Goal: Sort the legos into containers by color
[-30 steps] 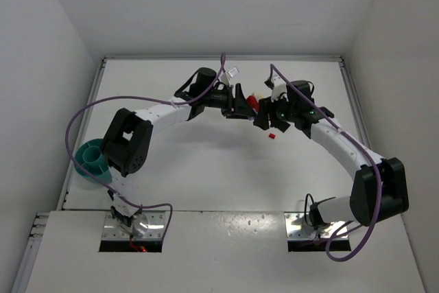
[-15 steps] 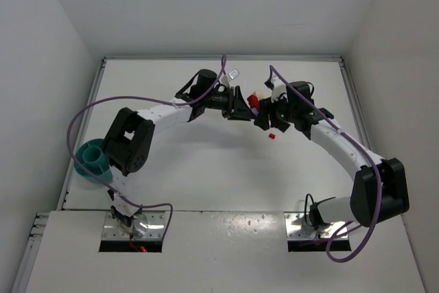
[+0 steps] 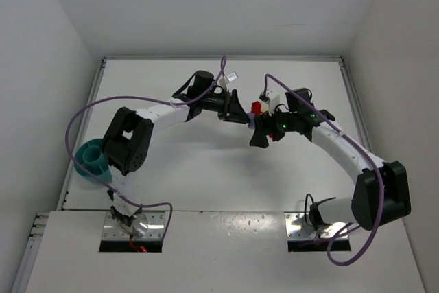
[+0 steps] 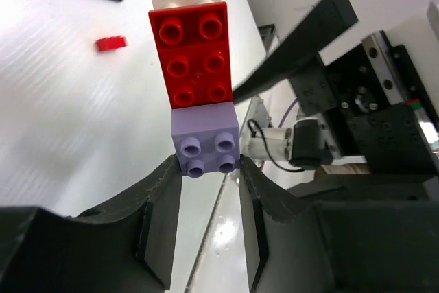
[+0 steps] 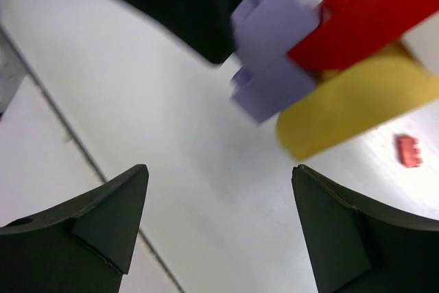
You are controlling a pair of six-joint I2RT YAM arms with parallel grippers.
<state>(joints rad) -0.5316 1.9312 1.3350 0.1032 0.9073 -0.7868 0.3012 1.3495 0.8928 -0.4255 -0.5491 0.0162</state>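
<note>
At the table's [image 3: 206, 169] left edge the teal bowl [image 3: 89, 159] is sitting half under an arm, its inside too small to read, so sorting is looking barely begun. Well apart, the left gripper [image 4: 209, 169] is pinching a lilac brick [image 4: 205, 143] joined to a red brick [image 4: 195, 56] and a yellow brick [image 5: 357, 101]. The right gripper [image 5: 218, 183] is gaping wide and empty beside them, and one tiny red lego [image 4: 111, 43] is lying loose

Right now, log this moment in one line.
left gripper: shut on lilac brick joined to red brick; right gripper: open; small red piece: on table
</note>
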